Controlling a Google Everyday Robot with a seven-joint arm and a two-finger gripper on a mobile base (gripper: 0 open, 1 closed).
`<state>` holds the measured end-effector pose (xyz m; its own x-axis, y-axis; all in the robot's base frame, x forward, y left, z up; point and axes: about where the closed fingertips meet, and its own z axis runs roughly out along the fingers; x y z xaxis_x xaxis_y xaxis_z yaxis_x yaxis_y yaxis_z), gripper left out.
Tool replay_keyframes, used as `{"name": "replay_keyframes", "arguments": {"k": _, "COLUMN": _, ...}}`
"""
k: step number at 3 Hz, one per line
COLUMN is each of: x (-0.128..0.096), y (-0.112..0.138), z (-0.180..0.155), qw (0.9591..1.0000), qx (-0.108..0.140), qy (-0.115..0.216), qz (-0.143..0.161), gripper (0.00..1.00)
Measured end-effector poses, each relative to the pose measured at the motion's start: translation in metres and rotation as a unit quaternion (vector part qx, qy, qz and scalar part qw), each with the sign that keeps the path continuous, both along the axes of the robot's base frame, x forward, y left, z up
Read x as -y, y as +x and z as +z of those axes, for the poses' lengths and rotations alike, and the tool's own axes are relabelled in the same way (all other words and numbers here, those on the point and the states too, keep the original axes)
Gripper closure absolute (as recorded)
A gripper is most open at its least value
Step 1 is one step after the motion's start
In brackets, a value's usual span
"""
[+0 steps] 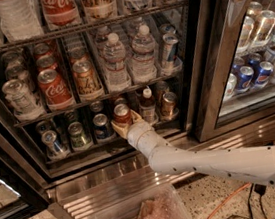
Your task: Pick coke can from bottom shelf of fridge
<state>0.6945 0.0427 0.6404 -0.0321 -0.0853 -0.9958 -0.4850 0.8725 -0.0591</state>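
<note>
In the camera view, the coke can (122,112) stands upright on the bottom shelf (77,150) of the fridge (207,72). A blue can (101,126) is at its 9 o'clock and a little bottle (147,105) at its 3 o'clock. The gripper (126,124) sits at the can's foot, with the can at 12 o'clock from it. We cannot tell whether it has clenched on the can. We judge the next move to be a pull toward 5 o'clock, keeping the can's long axis vertical and clear of its 2 neighbours.

Top red bottle (58,6): "Coca-Cola", white script.
Big red can (54,89): "Coca-Cola".
Pincer (125,123): at coke can (122,112); lettering there illegible.
</note>
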Motion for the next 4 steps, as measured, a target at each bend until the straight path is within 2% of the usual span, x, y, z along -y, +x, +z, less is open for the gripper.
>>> {"name": "replay_keyframes", "arguments": {"k": 1, "x": 0.001, "y": 0.000, "z": -0.002, "qw": 1.0000, "qx": 0.000, "qy": 0.000, "qz": 0.000, "gripper": 1.00}}
{"name": "replay_keyframes", "arguments": {"k": 2, "x": 0.007, "y": -0.034, "z": 0.004, "qw": 1.0000, "qx": -0.003, "qy": -0.002, "qz": 0.005, "gripper": 1.00}}
{"name": "replay_keyframes", "arguments": {"k": 3, "x": 0.020, "y": -0.114, "z": 0.012, "qw": 0.9997, "qx": -0.015, "qy": -0.007, "qz": 0.015, "gripper": 1.00}}
{"name": "replay_keyframes", "arguments": {"k": 4, "x": 0.020, "y": -0.114, "z": 0.012, "qw": 0.9997, "qx": -0.015, "qy": -0.007, "qz": 0.015, "gripper": 1.00}}
